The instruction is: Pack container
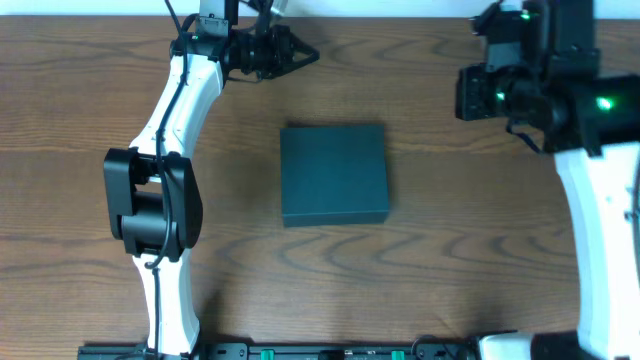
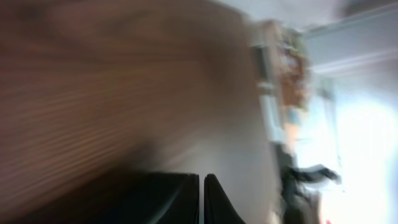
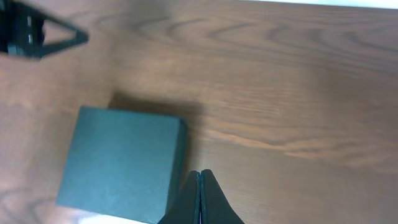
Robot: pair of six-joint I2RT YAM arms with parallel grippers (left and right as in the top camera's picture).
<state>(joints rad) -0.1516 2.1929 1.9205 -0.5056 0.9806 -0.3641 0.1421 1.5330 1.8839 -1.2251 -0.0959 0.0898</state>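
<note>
Dark teal-green, matte, rectangular cardboard-like container point(image 1: 334, 175): lies flat at the middle of the brown wood-grain table point(image 1: 450, 260), lid down, contents hidden. No loose items for packing anywhere in view.

Well apart from it, near the table's far edge: the left gripper point(image 1: 312, 53), fingers pinched together on nothing. Off to the far right side, raised and also clear of the container: the right gripper point(image 3: 200, 198), likewise closed and empty.

Judging by the shut lid and idle arms: either already packed or not yet begun; cannot tell which. If not begun, all left: opening, filling, closing.
</note>
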